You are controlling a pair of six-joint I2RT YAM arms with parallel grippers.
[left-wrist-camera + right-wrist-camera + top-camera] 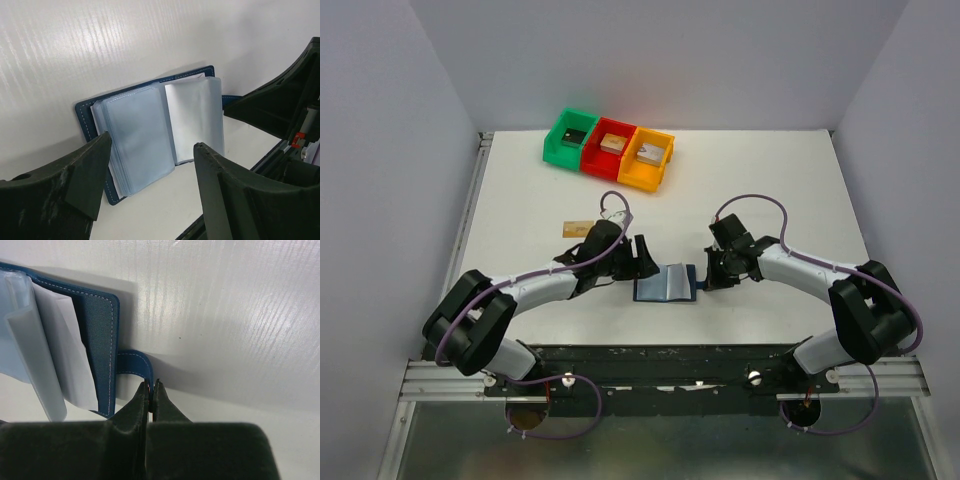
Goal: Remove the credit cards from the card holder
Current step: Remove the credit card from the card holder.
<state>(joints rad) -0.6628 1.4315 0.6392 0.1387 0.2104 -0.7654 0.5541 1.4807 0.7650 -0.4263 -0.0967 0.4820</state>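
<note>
**Top external view.** The card holder [666, 284] lies open on the white desk [770, 190], near the centre and between the two arms. The left end effector [646, 259] sits at the holder's 9 o'clock edge. The right end effector [707, 273] sits at its 3 o'clock edge. One tan-gold card [578, 228] lies flat on the desk at 10 o'clock from the holder, just beyond the left wrist and apart from the holder. A green bin [560, 146], a red bin [595, 160] and an orange bin [638, 178] stand touching in a row at 12 o'clock, well apart from the holder. Each contains a small block.

**Left wrist view.** The left end effector [152, 150] is spread wide, with its fingers [87, 170] on either side of the open holder [145, 130] and nothing gripped. The clear pockets [195, 115] fan upward from the navy cover. Whether cards are in the pockets cannot be told. The snap tab [231, 98] projects at 3 o'clock, where the dark body of the right end effector [275, 107] stands.

**Right wrist view.** The fingers of the right end effector [151, 386] are pressed together. Their tips meet the outer end of the snap tab [134, 364]. Tab material is clamped between them. The holder's cover [97, 340] and pockets [55, 355] lie at 10 o'clock from the fingertips.
</note>
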